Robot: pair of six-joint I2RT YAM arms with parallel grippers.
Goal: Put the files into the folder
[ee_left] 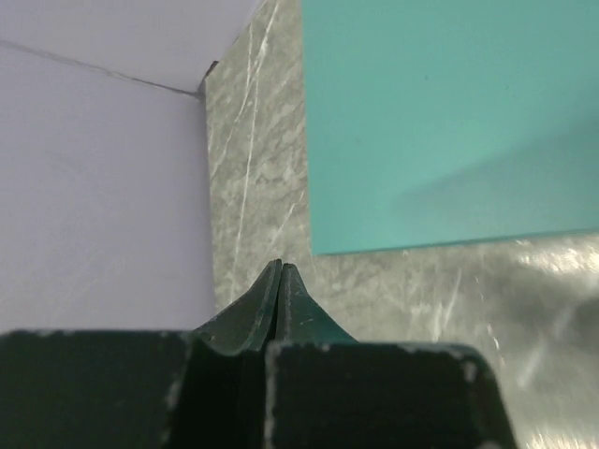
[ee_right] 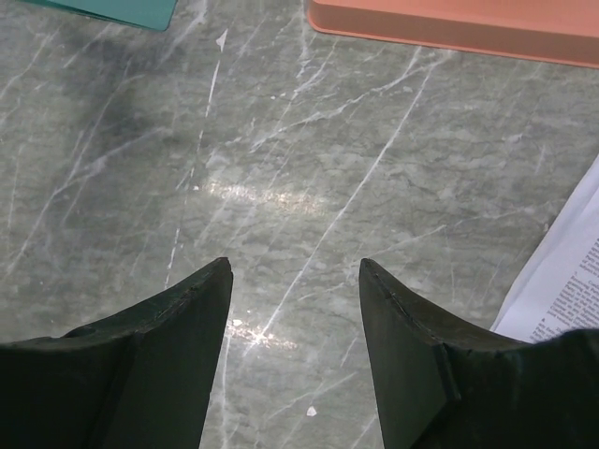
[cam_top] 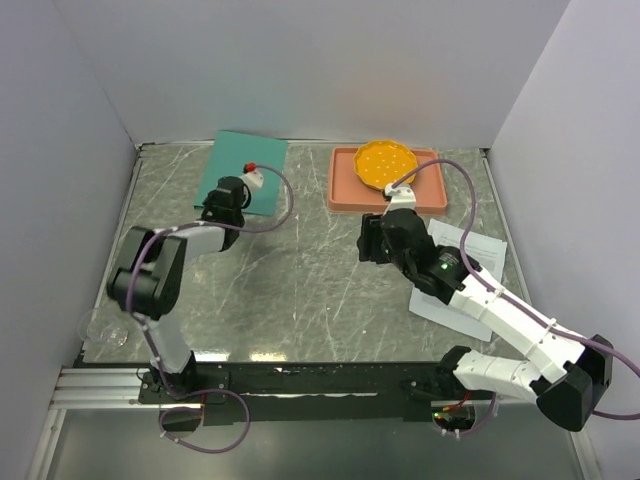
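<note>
The thin, flat teal-green rectangular folder [cam_top: 250, 160] lay at the far left of the grey marble-patterned tabletop [cam_top: 300, 290]. It appeared closed, with its far edge close to the back wall. The files, a few white paper sheets printed with dense black text [cam_top: 478, 250], lay well apart from it on the right side, partly under the right arm. Nothing was in the folder yet.

The left gripper [ee_left: 281, 269] had its jaws pressed together with nothing between them. Its tips were low over bare stone, just short of the folder's near edge by its left corner. I judged that the closed point was placed there to slip under the cover and lift it.

The right gripper [ee_right: 295, 271] hovered over open marble, jaws apart and empty, with the sheets' corner just to its right. That seemed well placed for reaching them.

A salmon-pink rectangular tray [cam_top: 345, 195] holding a round orange dish [cam_top: 387, 163] sat at the back, between folder and files. The middle of the table offered a free path across, while the left wall crowded the folder's outer side.
</note>
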